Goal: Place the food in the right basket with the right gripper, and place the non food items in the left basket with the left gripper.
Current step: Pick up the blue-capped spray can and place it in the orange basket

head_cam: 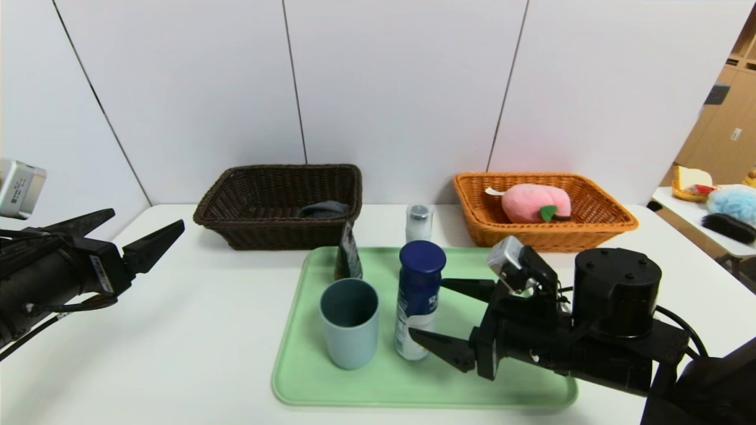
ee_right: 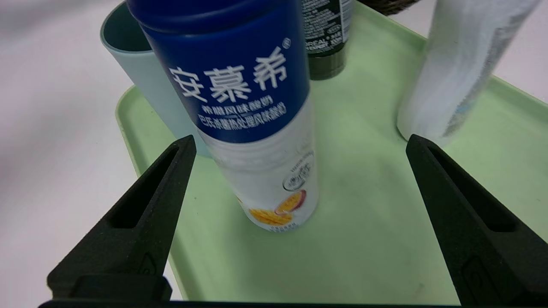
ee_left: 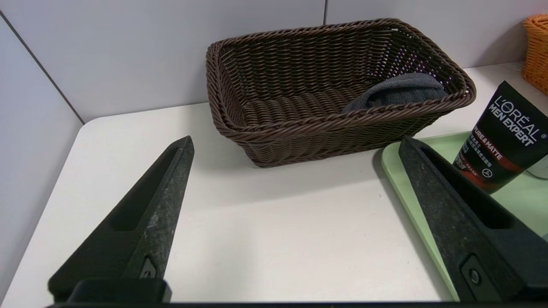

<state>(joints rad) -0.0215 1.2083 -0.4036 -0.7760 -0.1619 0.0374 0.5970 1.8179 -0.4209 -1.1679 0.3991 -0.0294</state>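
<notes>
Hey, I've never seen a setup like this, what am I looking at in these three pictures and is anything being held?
A two-armed robot sorts items at a white table. One picture looks down from its head; the other two come from cameras on each wrist. On the green tray stand a grey-blue cup, a navy-capped bottle, a black tube and a slim white bottle. The dark basket holds a grey cloth; the orange basket holds a plush peach. The right gripper, jaws open, is at the navy-capped bottle. The left gripper hangs open. Nothing is held.
</notes>
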